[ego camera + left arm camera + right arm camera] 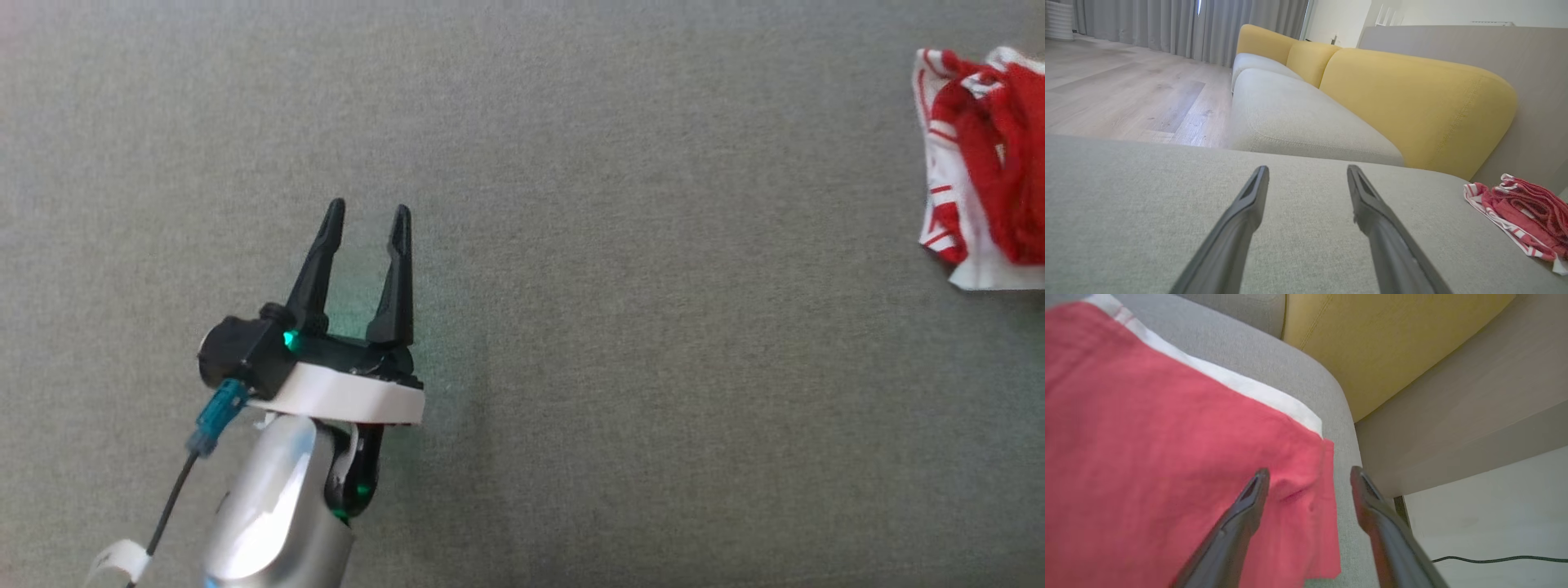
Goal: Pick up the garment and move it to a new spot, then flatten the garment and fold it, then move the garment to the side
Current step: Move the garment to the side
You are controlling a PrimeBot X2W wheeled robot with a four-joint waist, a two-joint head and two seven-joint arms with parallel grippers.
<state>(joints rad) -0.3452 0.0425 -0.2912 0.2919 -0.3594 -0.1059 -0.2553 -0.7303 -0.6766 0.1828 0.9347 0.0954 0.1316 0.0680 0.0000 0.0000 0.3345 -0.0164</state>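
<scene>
Grey fabric seat cushion: is stretching out under both arms, with yellow padded backrests rising beyond its far edge.
Red-and-white striped cloth garment: is lying bunched at the cushion's right edge, close to its far right corner.
Left gripper: is hovering over the cushion, well apart from the garment, fingers spread wide and gripping nothing.
Right gripper: is hanging over the garment's red edge by the cushion's rounded corner, fingers standing wide apart and pinching nothing.
</scene>
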